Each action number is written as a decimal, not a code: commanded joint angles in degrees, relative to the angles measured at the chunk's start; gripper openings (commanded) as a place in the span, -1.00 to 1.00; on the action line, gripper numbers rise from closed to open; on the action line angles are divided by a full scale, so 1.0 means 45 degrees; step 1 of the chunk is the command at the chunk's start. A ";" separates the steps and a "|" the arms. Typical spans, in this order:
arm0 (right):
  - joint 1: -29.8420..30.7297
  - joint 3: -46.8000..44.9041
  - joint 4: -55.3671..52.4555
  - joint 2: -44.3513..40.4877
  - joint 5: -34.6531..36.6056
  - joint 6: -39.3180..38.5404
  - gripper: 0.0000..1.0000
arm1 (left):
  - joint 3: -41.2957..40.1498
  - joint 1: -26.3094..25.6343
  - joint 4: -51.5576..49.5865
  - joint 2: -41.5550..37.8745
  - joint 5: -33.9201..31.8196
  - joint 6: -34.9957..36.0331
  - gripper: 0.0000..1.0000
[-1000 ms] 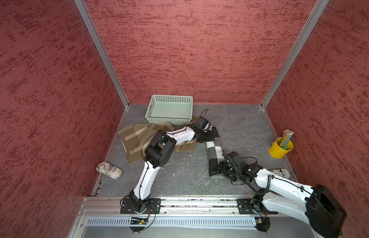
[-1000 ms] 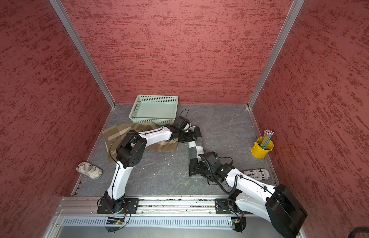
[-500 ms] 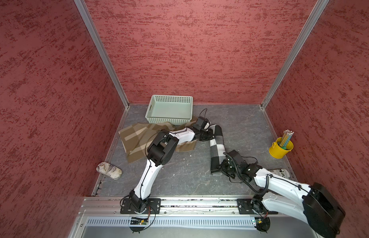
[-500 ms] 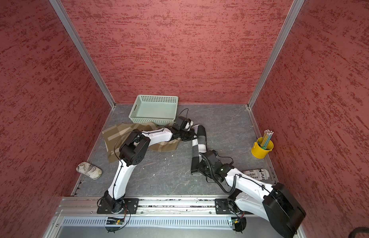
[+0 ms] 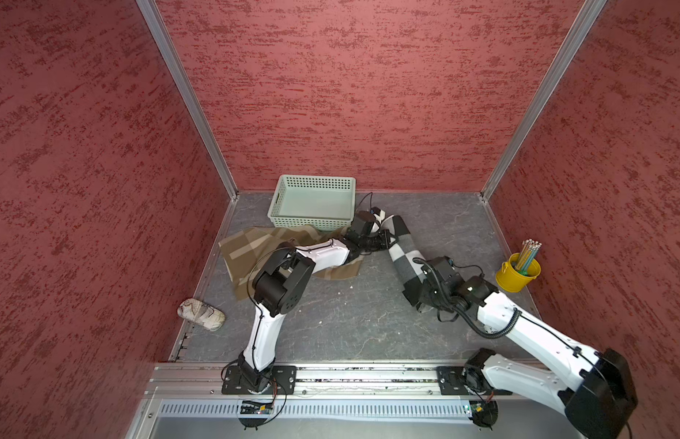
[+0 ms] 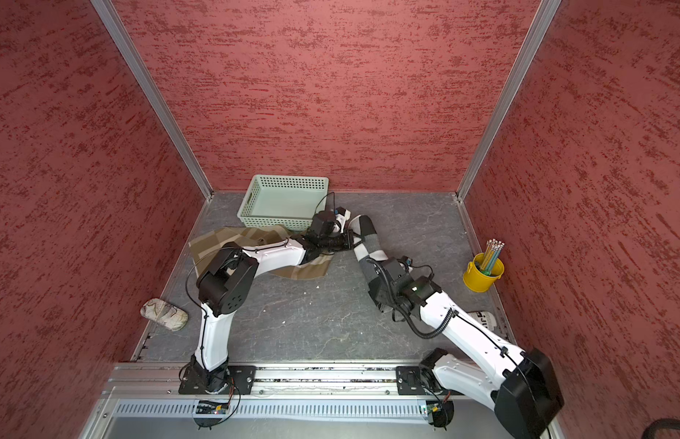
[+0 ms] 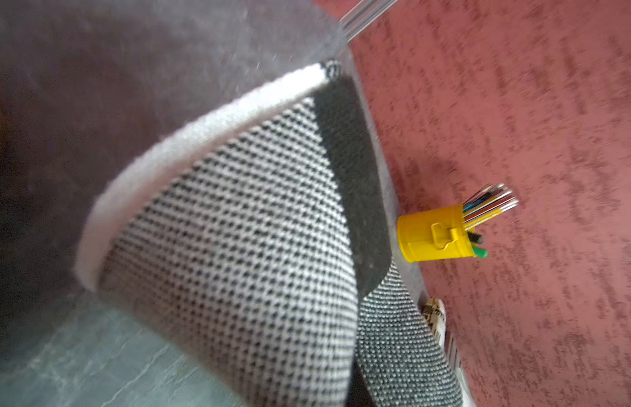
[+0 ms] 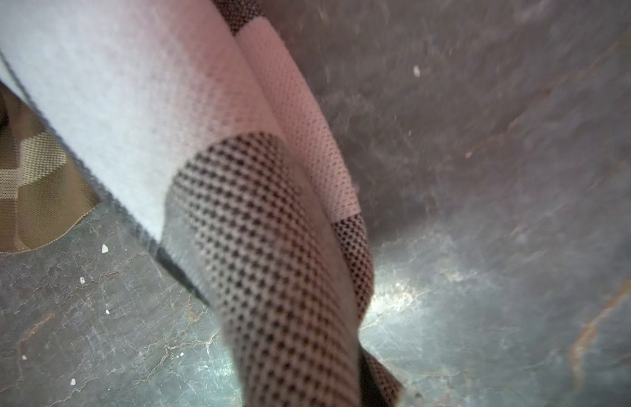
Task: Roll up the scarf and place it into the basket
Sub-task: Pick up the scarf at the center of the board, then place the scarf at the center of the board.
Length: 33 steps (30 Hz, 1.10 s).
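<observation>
The scarf (image 5: 401,247) is a black, white and grey checked band that hangs in an arch above the table between my two grippers. My left gripper (image 5: 387,241) is shut on its far end, just right of the pale mint-green basket (image 5: 312,219). My right gripper (image 5: 419,296) is shut on its near end. In both top views the basket (image 6: 272,222) stands empty against the back wall. Scarf fabric (image 7: 236,246) fills the left wrist view, and the scarf (image 8: 271,253) also fills the right wrist view; it hides the fingers in both.
A brown checked cloth (image 5: 247,247) lies flat under my left forearm, in front of the basket. A yellow bucket of pencils (image 5: 519,275) stands at the right wall. A rolled printed cloth (image 5: 201,314) lies by the left wall, and another printed roll (image 6: 483,319) beside my right arm.
Both grippers have closed on the scarf's ends. The scarf has risen off the table into an arch, and its far end has shifted towards the back.
</observation>
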 commanded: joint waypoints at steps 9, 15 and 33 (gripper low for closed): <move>-0.1374 0.3654 -0.0187 0.1918 0.1431 -0.3933 -1.00 | 0.1536 0.1556 0.0621 -0.1012 -0.0683 0.0816 -1.00; -0.2058 0.4568 -0.0083 0.2371 0.1982 -0.5233 -1.00 | 0.1721 0.1795 0.0769 -0.0906 -0.0549 0.0597 -1.00; -0.2907 0.1405 0.1905 0.3141 -0.3220 -0.7520 -0.80 | -0.7295 -0.0236 0.4613 -0.3815 -0.5921 -0.0914 -1.00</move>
